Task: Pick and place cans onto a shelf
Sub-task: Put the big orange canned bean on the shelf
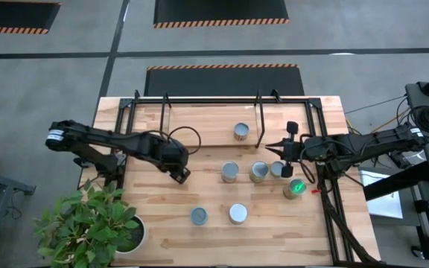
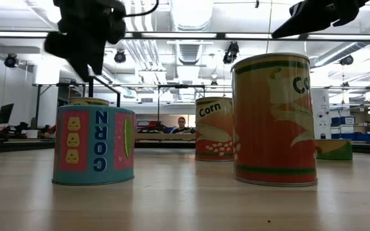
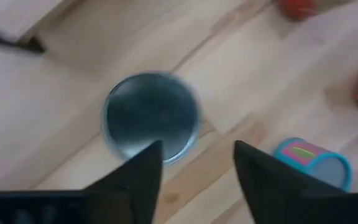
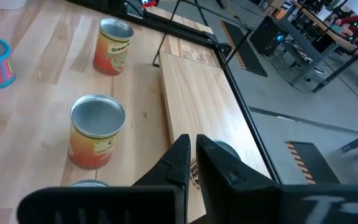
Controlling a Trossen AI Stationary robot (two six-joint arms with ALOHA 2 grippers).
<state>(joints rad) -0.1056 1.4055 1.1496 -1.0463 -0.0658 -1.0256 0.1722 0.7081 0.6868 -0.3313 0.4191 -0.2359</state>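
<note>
My left gripper (image 1: 180,174) (image 3: 197,149) hangs open, pointing down, a little above a can with a silvery top (image 3: 151,116) (image 2: 88,101). In the high view the gripper hides that can. A pink-and-blue can (image 1: 199,216) (image 2: 94,145) and a tall orange can (image 1: 237,214) (image 2: 275,119) stand nearer the front edge. The shelf (image 1: 259,119) (image 4: 194,87) stands at the far side, with one can (image 1: 241,132) upright on its board. My right gripper (image 1: 272,147) (image 4: 192,155) waits shut in the air by the shelf's right end.
Three cans (image 1: 230,172) (image 1: 258,172) (image 1: 277,169) stand in a row mid-table, with a green one (image 1: 295,187) to their right. A potted plant (image 1: 88,223) fills the near left corner. Black frame rods (image 1: 326,201) run along the right side. A person (image 2: 182,122) sits far behind.
</note>
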